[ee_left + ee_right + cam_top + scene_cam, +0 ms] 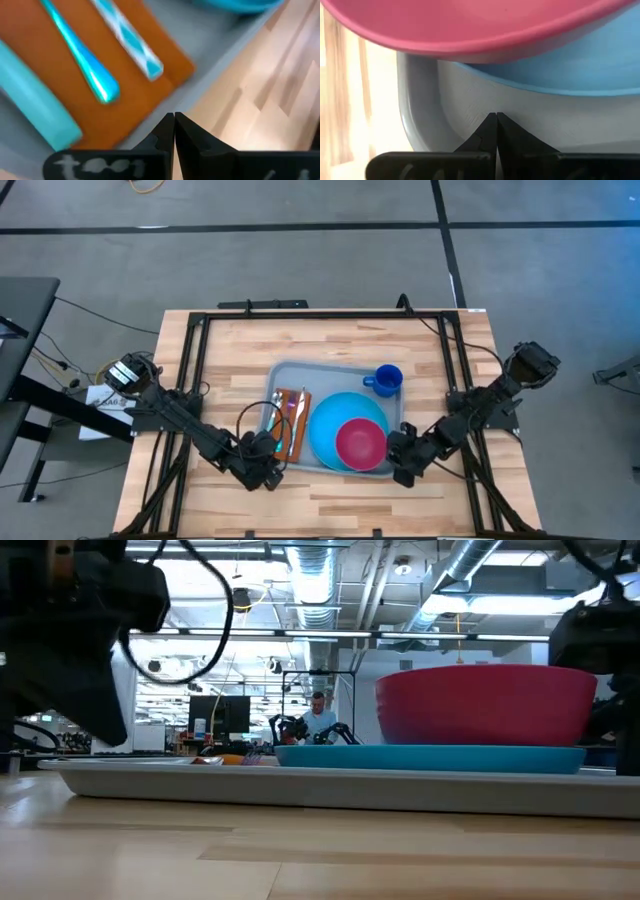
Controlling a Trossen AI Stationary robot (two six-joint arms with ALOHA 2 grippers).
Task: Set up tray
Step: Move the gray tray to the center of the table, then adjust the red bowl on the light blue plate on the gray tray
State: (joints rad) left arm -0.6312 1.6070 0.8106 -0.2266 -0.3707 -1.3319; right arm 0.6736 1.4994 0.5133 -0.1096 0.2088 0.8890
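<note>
I am reaching both arms inward: my left gripper (pixel 268 472) and right gripper (pixel 400 470) are closed beside the tray (pixel 285 375) at its near corners. The tray is sitting mid-table, carrying a blue plate (pixel 335 420), pink bowl (pixel 360 444), mug (pixel 387 379), and cutlery on an orange napkin (pixel 296 442).

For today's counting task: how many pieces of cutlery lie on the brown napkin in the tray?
3 show: one long turquoise piece, one glossy turquoise handle and one patterned blue-white handle, side by side on the napkin. More may be hidden.
</note>
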